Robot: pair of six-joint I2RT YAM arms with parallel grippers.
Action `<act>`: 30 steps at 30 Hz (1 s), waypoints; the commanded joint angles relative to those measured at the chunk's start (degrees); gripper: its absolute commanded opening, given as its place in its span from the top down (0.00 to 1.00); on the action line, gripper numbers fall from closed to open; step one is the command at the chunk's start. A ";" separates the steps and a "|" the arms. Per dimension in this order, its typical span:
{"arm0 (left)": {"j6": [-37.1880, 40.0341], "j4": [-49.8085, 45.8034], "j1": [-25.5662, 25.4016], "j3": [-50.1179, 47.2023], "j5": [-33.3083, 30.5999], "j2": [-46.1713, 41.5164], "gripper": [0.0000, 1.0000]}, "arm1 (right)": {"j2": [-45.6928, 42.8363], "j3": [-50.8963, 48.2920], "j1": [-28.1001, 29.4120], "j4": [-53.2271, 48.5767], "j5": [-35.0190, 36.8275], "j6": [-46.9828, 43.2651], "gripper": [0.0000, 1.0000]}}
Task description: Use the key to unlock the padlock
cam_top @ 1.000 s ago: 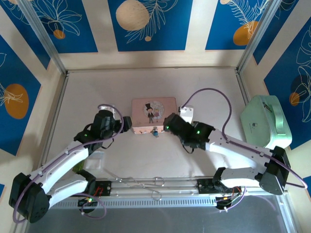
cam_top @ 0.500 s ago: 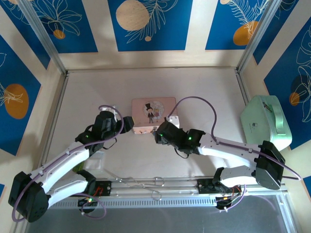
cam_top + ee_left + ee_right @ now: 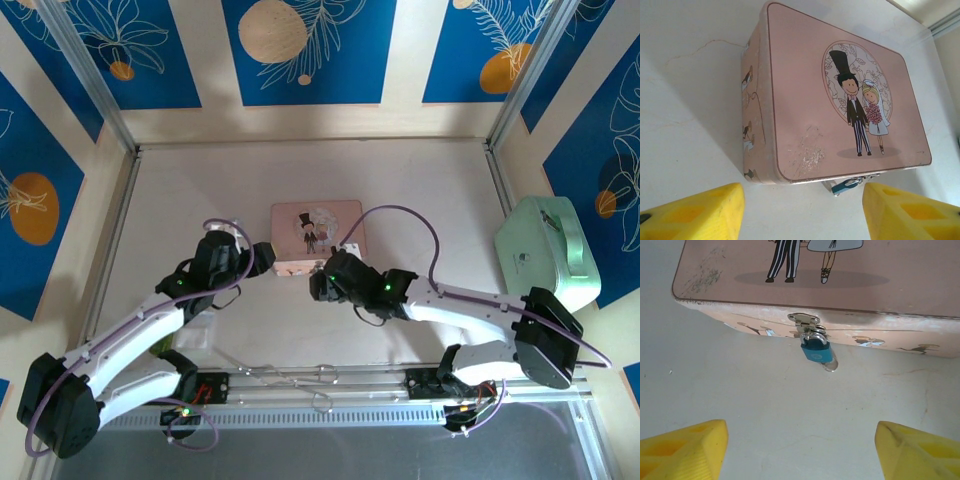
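We have swung the right gripper (image 3: 800, 452) leftward; wide open and empty, it now faces the padlock (image 3: 815, 351) dead ahead, ready for approach.

Overhead looks down; close wrist views share box (image 3: 790, 75), perhaps padlock (image 3: 815, 351)

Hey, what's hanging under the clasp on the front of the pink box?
A small blue padlock hangs from the clasp. A silvery bit pokes out below the padlock, possibly the key, too small to tell. The padlock's underside is hidden.
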 commanded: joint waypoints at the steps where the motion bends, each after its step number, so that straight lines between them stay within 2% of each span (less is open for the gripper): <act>1: -2.38 1.27 -0.29 -2.65 0.88 -1.59 0.37 | 2.56 1.23 -0.39 1.19 -2.10 -0.28 0.23; 7: -2.22 0.29 -0.21 -3.00 1.30 -1.68 0.38 | 5.99 2.07 -0.17 0.80 0.13 2.13 0.25; 17: -2.41 1.43 -0.28 -2.95 1.54 -0.60 0.40 | 7.93 -0.38 0.59 5.71 3.29 1.99 0.24; 25: -3.05 1.79 -0.21 -3.74 1.65 -0.52 0.41 | 12.18 3.19 0.28 5.82 2.14 -1.03 0.25; 30: -3.59 2.55 -0.21 -4.05 1.89 -0.36 0.42 | 15.42 5.75 0.21 4.55 4.36 -1.65 0.28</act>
